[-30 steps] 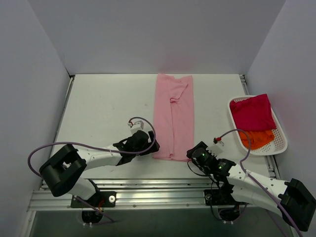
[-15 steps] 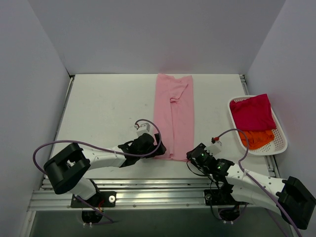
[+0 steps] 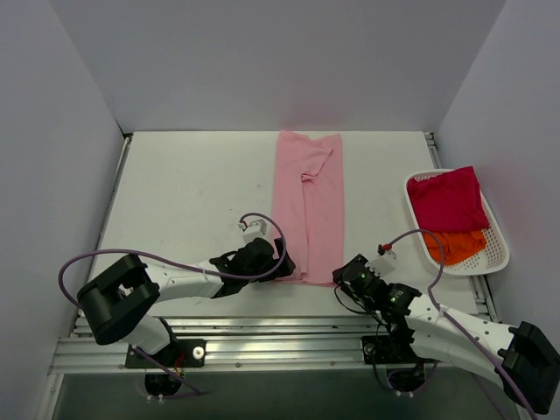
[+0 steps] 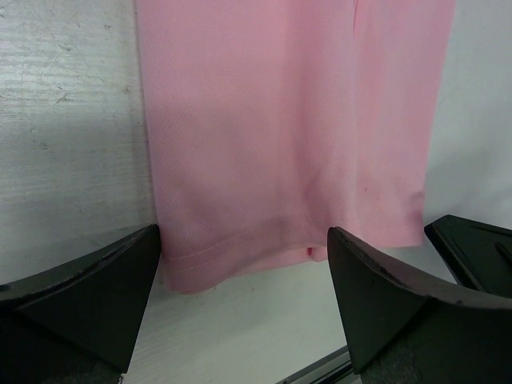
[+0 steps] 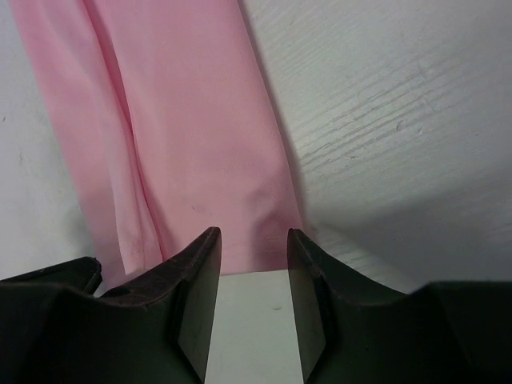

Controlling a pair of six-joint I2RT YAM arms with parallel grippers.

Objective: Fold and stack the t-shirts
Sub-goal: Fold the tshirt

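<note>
A light pink t-shirt (image 3: 308,203) lies folded into a long narrow strip down the middle of the table. Its near hem shows in the left wrist view (image 4: 264,144) and the right wrist view (image 5: 176,128). My left gripper (image 3: 282,268) is open at the hem's near left corner, its jaws wide and on either side of the corner (image 4: 244,264). My right gripper (image 3: 343,276) is open at the hem's near right corner (image 5: 252,264), with nothing between the jaws. A magenta-red t-shirt (image 3: 448,199) and an orange t-shirt (image 3: 458,244) lie in the basket.
A white slatted basket (image 3: 500,249) stands at the right edge of the table. The metal rail (image 3: 262,350) runs along the near edge, close behind both grippers. White walls close in the left, back and right sides.
My left gripper has moved right to the pink shirt's near left corner. My right gripper has shifted slightly at the near right corner. The shirt has not moved.
</note>
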